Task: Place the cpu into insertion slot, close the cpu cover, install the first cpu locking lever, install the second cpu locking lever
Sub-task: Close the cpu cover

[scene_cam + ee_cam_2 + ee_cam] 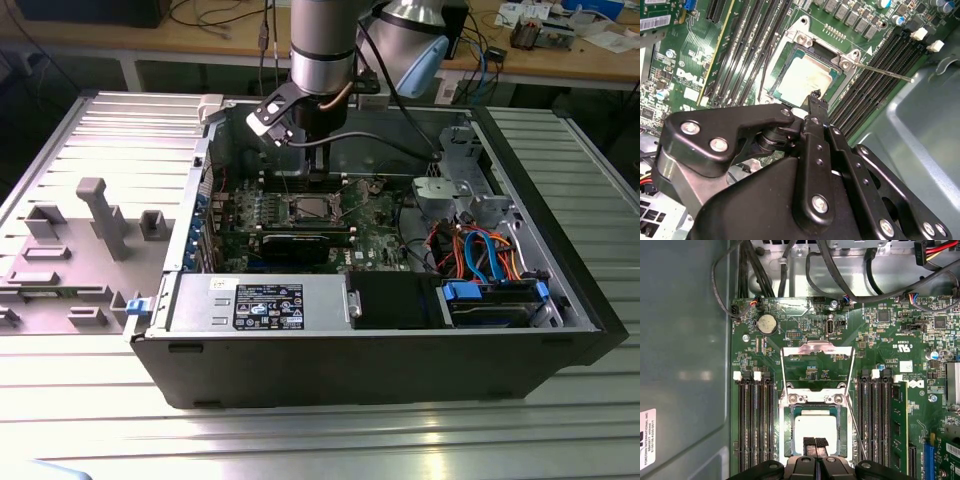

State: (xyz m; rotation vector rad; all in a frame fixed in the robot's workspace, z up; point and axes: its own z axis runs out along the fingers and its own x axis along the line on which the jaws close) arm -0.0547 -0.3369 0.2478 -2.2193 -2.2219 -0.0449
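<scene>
The cpu (815,426) lies flat inside the insertion slot (788,432), its pale metal top facing up; it shows in both wrist views (805,80). The cpu cover (817,346) is swung open, its frame standing back from the socket over the board. A thin locking lever (856,432) juts out unlatched beside the socket, a bare rod (885,71). My gripper (815,442) hovers just over the chip's edge with its fingers shut together and nothing between them. In the exterior view the gripper (318,165) hangs above the socket (312,208).
Long memory slots (756,425) flank the socket on both sides. A black expansion card (295,243) lies in front of the socket. Cable bundles (840,275) run along the board's edge, and the case's metal wall (685,365) stands close by. Drive bays (495,295) fill the exterior view's right.
</scene>
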